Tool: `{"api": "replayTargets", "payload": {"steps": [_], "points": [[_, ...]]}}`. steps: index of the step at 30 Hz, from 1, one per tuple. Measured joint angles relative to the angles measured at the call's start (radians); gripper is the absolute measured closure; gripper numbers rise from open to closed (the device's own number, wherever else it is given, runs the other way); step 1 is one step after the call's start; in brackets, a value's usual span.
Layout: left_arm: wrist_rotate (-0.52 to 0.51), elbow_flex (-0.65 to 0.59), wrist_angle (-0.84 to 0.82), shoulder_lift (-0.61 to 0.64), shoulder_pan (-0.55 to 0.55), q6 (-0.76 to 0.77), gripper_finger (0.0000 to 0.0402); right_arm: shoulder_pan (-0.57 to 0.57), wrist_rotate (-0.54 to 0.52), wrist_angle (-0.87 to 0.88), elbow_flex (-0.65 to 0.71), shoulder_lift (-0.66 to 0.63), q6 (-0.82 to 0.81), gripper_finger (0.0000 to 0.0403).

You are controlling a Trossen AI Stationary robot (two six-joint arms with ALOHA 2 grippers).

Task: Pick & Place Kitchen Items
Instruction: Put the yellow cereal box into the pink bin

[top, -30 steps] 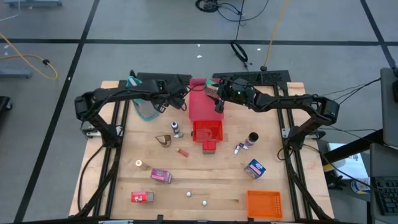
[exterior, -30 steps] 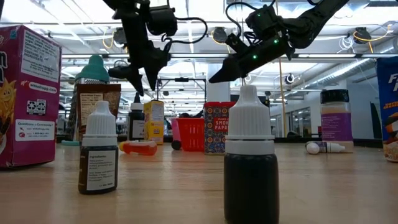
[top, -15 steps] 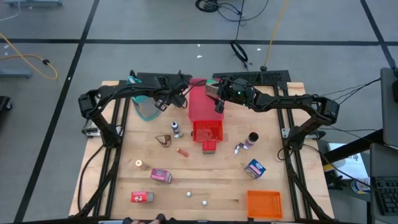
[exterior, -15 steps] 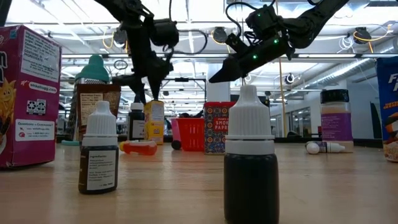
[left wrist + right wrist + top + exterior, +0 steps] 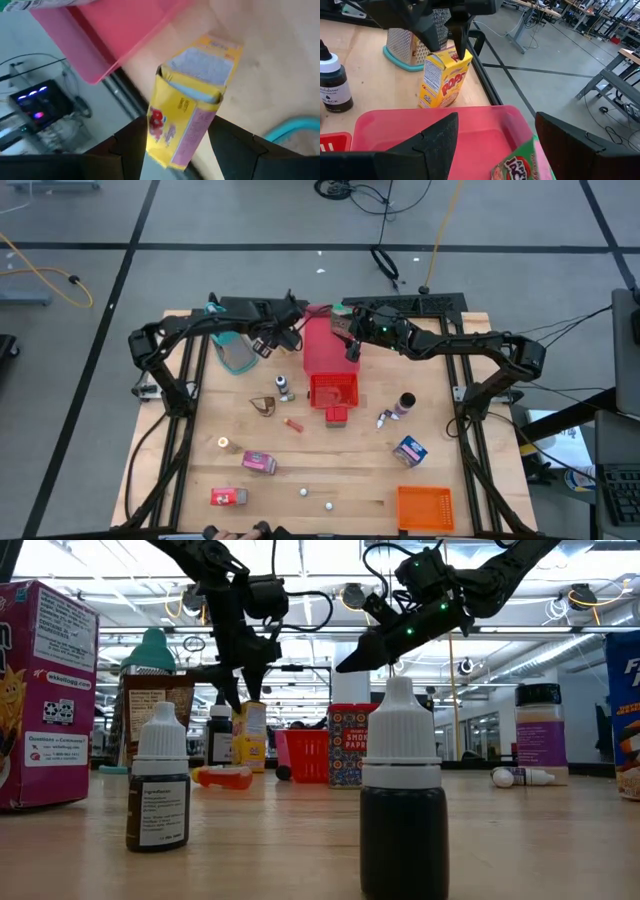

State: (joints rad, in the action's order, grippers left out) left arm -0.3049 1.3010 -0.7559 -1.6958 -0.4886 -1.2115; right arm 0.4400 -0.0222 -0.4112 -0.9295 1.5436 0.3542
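By the pink plastic tray (image 5: pixel 470 125), the left gripper (image 5: pixel 457 37) holds the top of the light, squashy yellow cardboard carton (image 5: pixel 442 77) between its fingers, and the right gripper (image 5: pixel 352 340) waits part open over the tray.

Bright, even overhead light, soft short shadows on the table (image 5: pixel 340 470). Low view backlit by ceiling lights (image 5: pixel 130 585), arms in silhouette. Left wrist view blurred, yellow carton (image 5: pixel 192 107) soft. Right wrist view sharp nearby, washed-out background.
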Motion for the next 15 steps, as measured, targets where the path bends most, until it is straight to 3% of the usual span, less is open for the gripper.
{"api": "replayTargets", "payload": {"steps": [11,15], "points": [[0.08,0.001,0.003,-0.012,-0.011,0.045,0.0193,-0.003,0.0,-0.002,0.0,0.0,-0.003,0.0144],[0.036,0.003,0.0,-0.042,-0.009,0.062,0.0209,-0.003,0.0,-0.001,0.0,0.0,-0.013,0.0145]]}}
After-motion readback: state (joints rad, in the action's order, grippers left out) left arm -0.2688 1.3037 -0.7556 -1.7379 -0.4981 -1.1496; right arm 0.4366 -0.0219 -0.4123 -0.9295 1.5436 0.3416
